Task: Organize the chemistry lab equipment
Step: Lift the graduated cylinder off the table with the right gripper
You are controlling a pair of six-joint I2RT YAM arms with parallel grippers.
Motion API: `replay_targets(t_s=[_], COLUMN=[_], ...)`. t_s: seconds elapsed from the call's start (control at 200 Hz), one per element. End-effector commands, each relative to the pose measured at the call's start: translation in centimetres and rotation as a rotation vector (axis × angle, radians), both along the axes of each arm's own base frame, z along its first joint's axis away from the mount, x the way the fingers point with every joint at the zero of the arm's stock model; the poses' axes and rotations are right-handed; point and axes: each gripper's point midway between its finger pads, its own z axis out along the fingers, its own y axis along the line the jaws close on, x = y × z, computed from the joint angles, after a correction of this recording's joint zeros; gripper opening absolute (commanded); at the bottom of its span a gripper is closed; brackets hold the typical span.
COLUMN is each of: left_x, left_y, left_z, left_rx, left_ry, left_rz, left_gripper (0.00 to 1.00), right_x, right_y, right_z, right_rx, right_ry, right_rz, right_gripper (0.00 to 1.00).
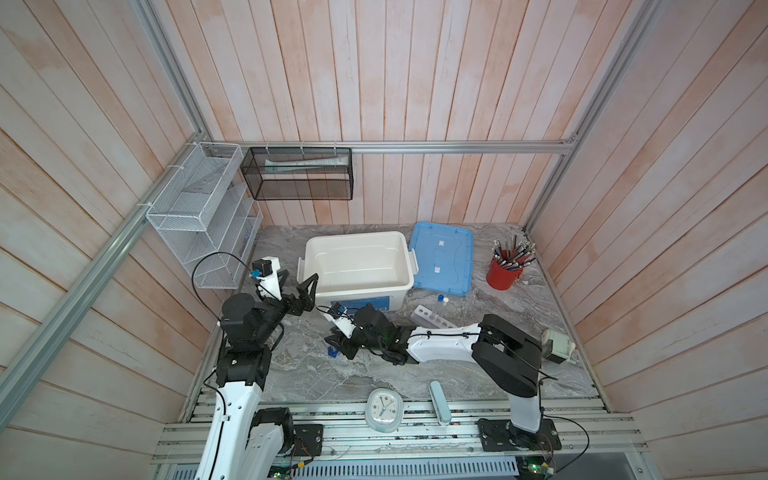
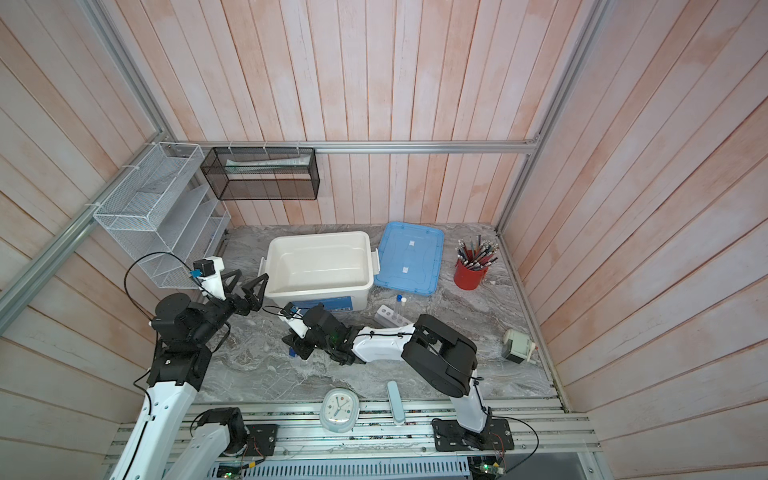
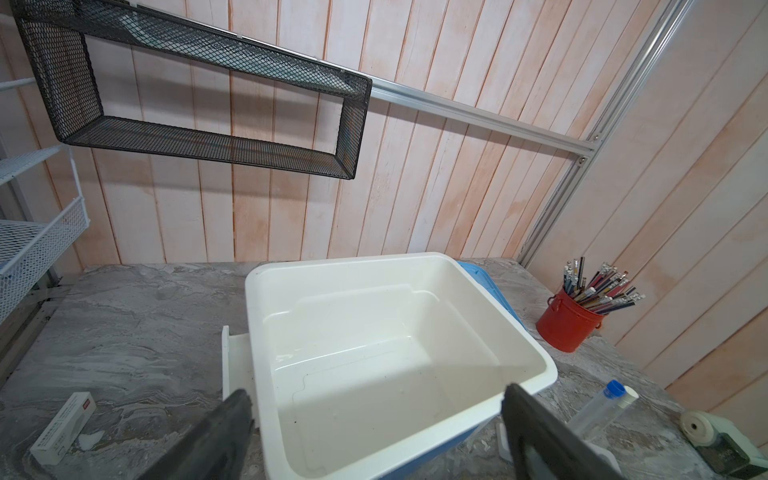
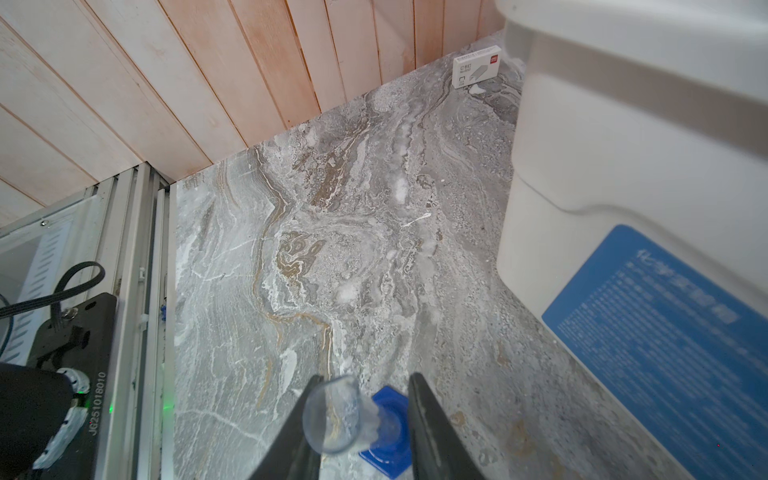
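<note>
R gripper [image 4: 365, 378] is low in front of the white bin [image 1: 357, 257], jaws either side of the blue-hex vessel [image 4: 332, 415], can't tell if it's squeezing tbh. L gripper [image 1: 301, 273] gapes wide, empty, at the bin's left end. Rack [image 1: 432, 319] w/ both tubes [image 1: 439, 307] sits near the bin's front-right corner

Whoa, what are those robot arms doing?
They are tidying science gear. The right gripper has its jaws on either side of a small clear cup with a blue foot, on the table; whether it grips yet is unclear. The left gripper hangs open by the white bin. Two tubes stand in a rack nearby.
</note>
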Motion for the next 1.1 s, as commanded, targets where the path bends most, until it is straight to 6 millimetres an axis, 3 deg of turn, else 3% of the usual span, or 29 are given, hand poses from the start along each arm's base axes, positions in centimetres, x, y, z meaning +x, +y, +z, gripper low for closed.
replay_targets(t_s=[0.0, 0.52, 0.77, 1.095], left_x=[0.2, 0.4, 0.5, 0.3], left_y=[0.1, 0.1, 0.4, 0.5], left_z=[-0.1, -0.5, -0.2, 0.1], left_rx=[0.016, 0.017, 0.021, 0.027], left_ry=[-0.010, 0.004, -0.002, -0.013], left_rz=[0.003, 0.004, 0.022, 0.026], left_gripper=[0.95, 0.95, 0.95, 0.95], right_x=[0.4, 0.4, 0.4, 0.2], right_y=[0.8, 0.0, -1.6, -6.5], right_z=[0.5, 2.2, 6.7, 14.1], right_rx=[0.026, 0.049, 0.067, 0.037], right_ry=[-0.015, -0.038, -0.093, -0.190], right_rz=[0.012, 0.001, -0.028, -0.064], right_gripper=[0.31, 0.20, 0.19, 0.19])
